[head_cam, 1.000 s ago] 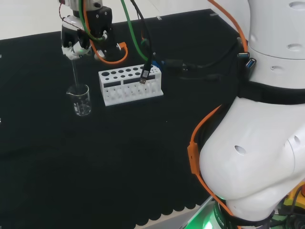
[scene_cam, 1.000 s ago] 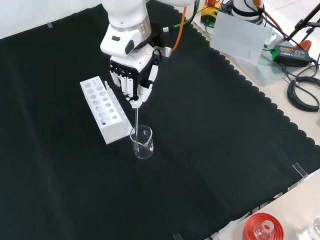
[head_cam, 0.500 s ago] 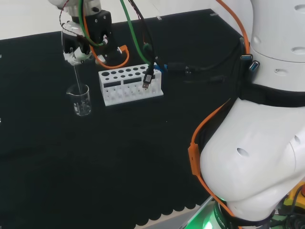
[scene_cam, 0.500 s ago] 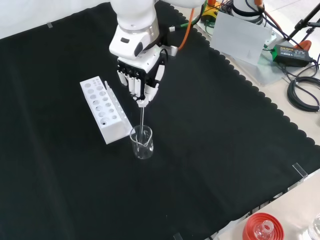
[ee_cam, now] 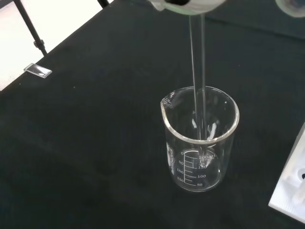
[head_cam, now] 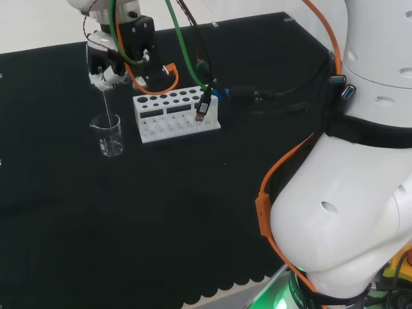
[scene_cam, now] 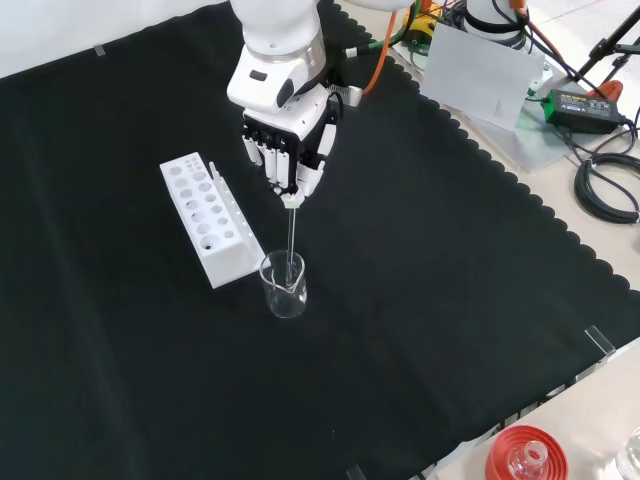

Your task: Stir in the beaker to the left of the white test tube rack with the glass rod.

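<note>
a white test tube rack lies on black cloth. in the head view a clear glass beaker stands just left of the rack; in the front view it sits just in front of the rack's near end. the robot hand hovers above the beaker, fingers curled around the top of a thin glass rod. the rod hangs down with its lower end inside the beaker.

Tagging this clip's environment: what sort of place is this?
Likely a robotics lab bench staged for chemistry tasks: a clear glass beaker and a white plastic test tube rack on black cloth, with the black and white hand holding a thin glass rod.
</note>
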